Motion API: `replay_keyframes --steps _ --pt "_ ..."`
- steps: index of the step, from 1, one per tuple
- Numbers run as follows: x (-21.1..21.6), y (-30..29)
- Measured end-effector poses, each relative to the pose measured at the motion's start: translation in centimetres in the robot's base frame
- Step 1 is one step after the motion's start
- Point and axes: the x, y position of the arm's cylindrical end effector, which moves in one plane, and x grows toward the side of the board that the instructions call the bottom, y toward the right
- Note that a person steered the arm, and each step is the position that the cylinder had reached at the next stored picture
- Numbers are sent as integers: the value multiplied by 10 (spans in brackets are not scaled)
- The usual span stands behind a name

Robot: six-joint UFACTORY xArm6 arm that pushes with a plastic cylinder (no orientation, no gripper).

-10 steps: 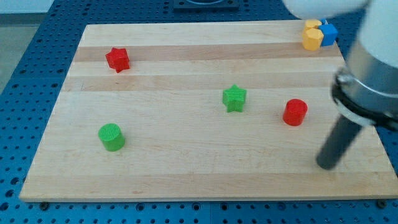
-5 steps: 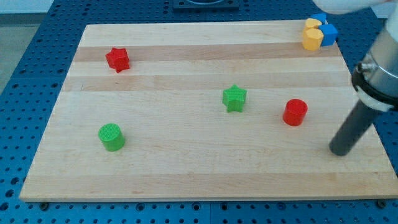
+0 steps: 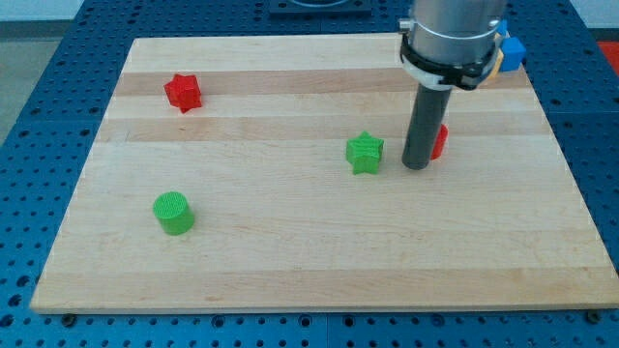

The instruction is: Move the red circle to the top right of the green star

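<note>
The green star (image 3: 365,152) lies near the middle of the wooden board (image 3: 290,261). The red circle (image 3: 439,141) sits to its right and slightly higher, mostly hidden behind my rod. My tip (image 3: 416,166) rests on the board between the two, touching the red circle's lower left side and a short gap right of the green star.
A red star (image 3: 183,92) lies at the view's upper left. A green circle (image 3: 174,213) lies at the lower left. A yellow block (image 3: 494,64) and a blue block (image 3: 513,53) sit at the top right corner, partly hidden by the arm.
My tip swept from the board's lower right to the left and up. The red circle moved left and up, closer to the green star. Other blocks did not move.
</note>
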Motion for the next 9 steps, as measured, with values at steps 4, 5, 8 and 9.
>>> replay_keyframes --steps 4,5,8,9 --pt "80 45" --pt "31 51" --pt "-103 82" --pt "-106 85"
